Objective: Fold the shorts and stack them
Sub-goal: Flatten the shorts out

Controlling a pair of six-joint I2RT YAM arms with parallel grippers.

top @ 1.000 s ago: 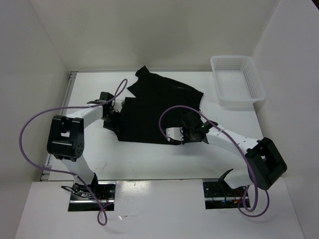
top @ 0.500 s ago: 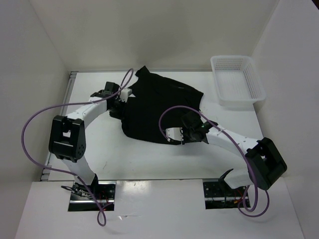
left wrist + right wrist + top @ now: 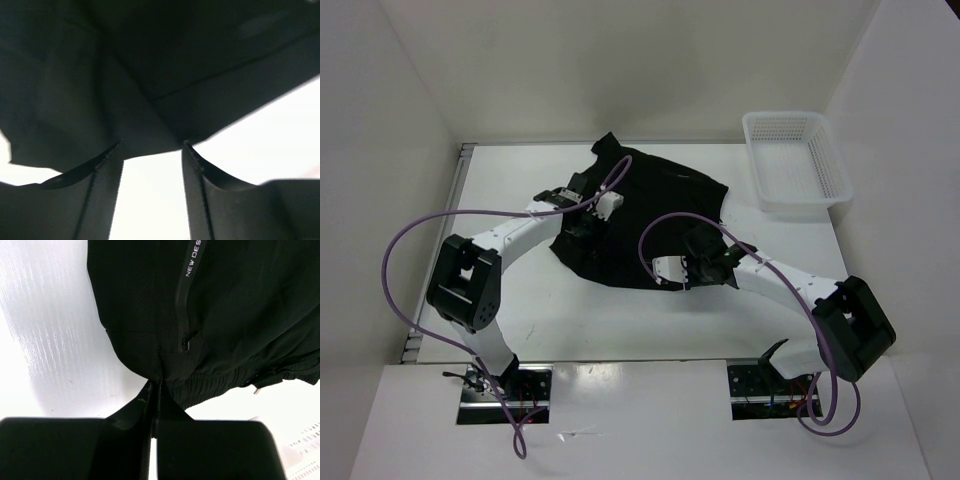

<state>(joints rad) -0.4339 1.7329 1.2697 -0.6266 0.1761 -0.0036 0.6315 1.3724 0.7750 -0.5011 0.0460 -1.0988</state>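
The black shorts (image 3: pixel 645 195) lie bunched on the white table (image 3: pixel 520 300), their left part still spread out to the left. My left gripper (image 3: pixel 583 220) is over the shorts' left edge. In the left wrist view its jaws (image 3: pixel 151 147) stand apart, and the cloth (image 3: pixel 150 60) lies just past the fingertips. My right gripper (image 3: pixel 672 272) is at the shorts' near edge. In the right wrist view it (image 3: pixel 159 382) is shut on the hem of the shorts (image 3: pixel 240 305), beside a zip pocket with white lettering (image 3: pixel 189 265).
A white mesh basket (image 3: pixel 790 116) stands at the table's back right, apart from the shorts. White walls enclose the table at the back and both sides. Purple cables loop off both arms.
My left gripper has swept right and forward, its jaws apart above the cloth, carrying nothing; the spread cloth is no narrower. The right arm has not moved.
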